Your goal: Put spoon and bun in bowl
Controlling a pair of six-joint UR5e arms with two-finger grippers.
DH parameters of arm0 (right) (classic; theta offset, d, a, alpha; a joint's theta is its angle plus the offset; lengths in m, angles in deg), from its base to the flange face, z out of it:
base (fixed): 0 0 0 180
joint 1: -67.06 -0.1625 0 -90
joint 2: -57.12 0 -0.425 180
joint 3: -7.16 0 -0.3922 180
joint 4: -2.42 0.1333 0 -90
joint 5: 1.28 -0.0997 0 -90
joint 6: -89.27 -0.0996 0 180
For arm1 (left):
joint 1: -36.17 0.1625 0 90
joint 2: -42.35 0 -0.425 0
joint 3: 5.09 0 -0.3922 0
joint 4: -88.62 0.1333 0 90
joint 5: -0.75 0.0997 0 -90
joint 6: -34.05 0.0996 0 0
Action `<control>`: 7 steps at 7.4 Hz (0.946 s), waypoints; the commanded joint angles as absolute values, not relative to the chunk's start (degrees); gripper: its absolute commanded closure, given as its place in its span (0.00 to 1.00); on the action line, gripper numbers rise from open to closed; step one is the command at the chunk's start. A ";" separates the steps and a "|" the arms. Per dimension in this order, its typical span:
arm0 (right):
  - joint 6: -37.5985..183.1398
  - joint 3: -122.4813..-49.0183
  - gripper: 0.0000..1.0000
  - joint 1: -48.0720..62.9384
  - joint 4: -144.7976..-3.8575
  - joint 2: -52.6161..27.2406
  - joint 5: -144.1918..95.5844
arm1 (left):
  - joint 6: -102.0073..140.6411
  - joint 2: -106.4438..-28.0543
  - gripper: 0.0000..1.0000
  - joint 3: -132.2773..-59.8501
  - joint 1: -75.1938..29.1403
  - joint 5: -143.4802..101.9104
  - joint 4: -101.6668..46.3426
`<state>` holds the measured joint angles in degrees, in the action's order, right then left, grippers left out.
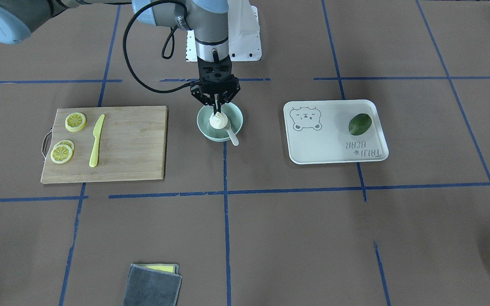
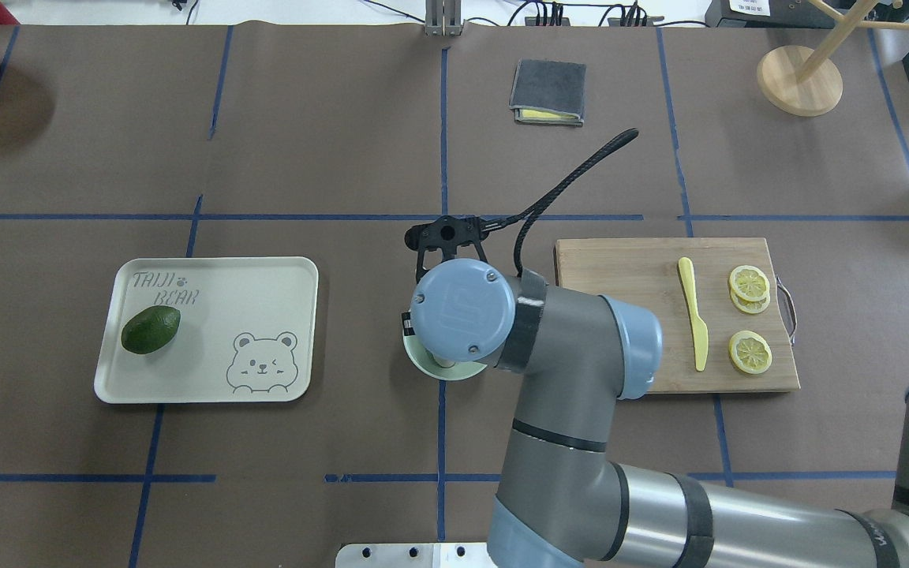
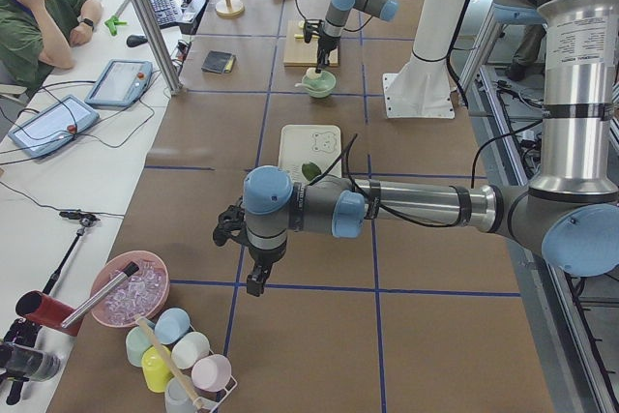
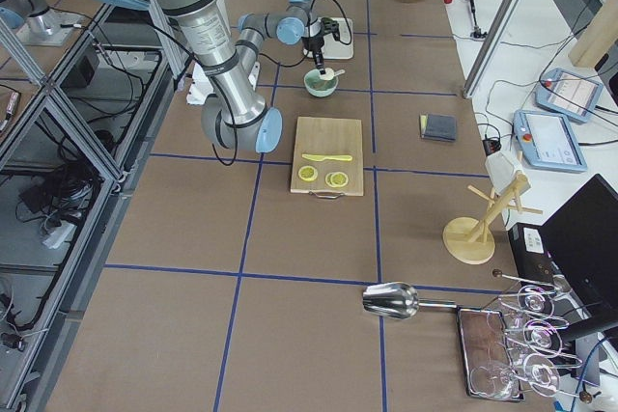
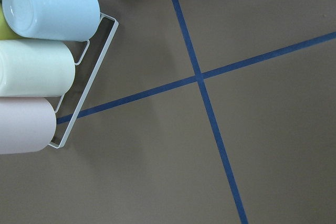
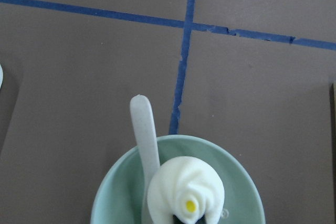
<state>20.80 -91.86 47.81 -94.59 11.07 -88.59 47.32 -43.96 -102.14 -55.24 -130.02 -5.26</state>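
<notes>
The pale mint-green bowl point(image 1: 233, 127) stands at the table's middle; it also shows in the right wrist view point(image 6: 241, 192). The white swirled bun point(image 1: 218, 122) sits in it point(image 6: 184, 187). The off-white spoon point(image 1: 232, 137) lies in the bowl with its handle point(image 6: 144, 129) over the rim. My right gripper point(image 1: 217, 111) points straight down into the bowl, its jaws nearly together on the bun's robot-side edge. My left gripper point(image 3: 254, 282) hangs over bare table far from the bowl, near a cup rack; I cannot tell whether it is open or shut.
A wooden cutting board point(image 1: 134, 144) holds a yellow knife point(image 1: 96, 140) and lemon slices point(image 1: 75, 121). A white bear-print tray point(image 1: 334, 144) holds a green avocado point(image 1: 360, 123). A grey cloth point(image 1: 153, 284) lies at the operators' edge. Cups in a wire rack point(image 5: 37, 61) lie below my left wrist.
</notes>
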 commanded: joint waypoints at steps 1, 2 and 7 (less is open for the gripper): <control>20.36 -89.96 0.01 50.28 -94.88 12.12 -84.44 | 47.32 -44.05 0.00 -102.21 -55.24 -130.03 -5.16; 21.06 -90.05 0.00 50.19 -94.88 11.95 -84.60 | 47.32 -43.96 0.00 -102.21 -55.24 -130.03 -5.16; 44.36 -100.24 0.00 26.98 -99.09 6.78 -107.72 | 47.41 -43.44 0.00 -101.69 -55.24 -129.86 -5.16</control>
